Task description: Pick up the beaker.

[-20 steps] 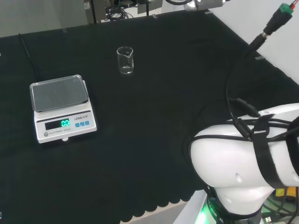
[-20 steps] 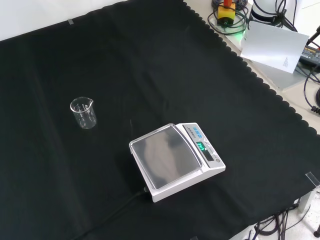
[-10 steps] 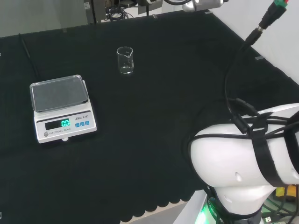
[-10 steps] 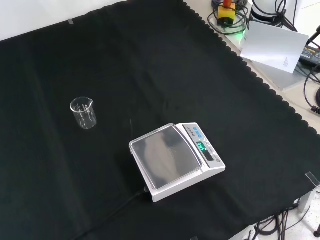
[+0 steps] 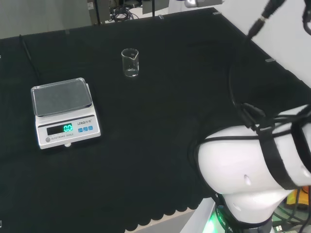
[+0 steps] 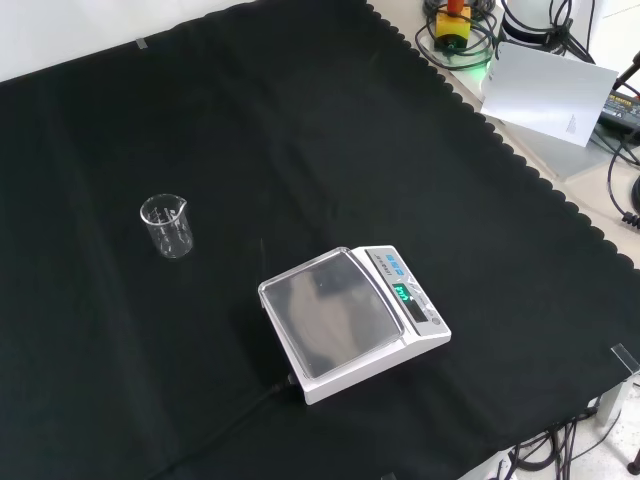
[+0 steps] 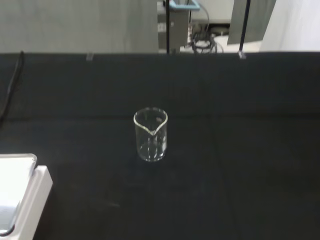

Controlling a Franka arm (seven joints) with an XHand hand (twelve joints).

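A small clear glass beaker (image 5: 130,62) stands upright and alone on the black cloth, toward the far middle in the head view. From the front it is the beaker (image 6: 167,226) at the left of the cloth. The wrist view looks straight at the beaker (image 7: 150,134), some way off, with its spout turned toward the camera. It looks empty. Nothing touches it.
A white digital scale (image 5: 63,111) with a steel pan sits at the left in the head view, nearer than the beaker; from the front the scale (image 6: 350,320) lies right of the beaker. Its corner (image 7: 20,200) enters the wrist view. The arm's white link (image 5: 252,174) fills the lower right.
The cable and plug at the head view's top right have risen toward the upper edge and the white link has shifted slightly. Beaker and scale have not moved.
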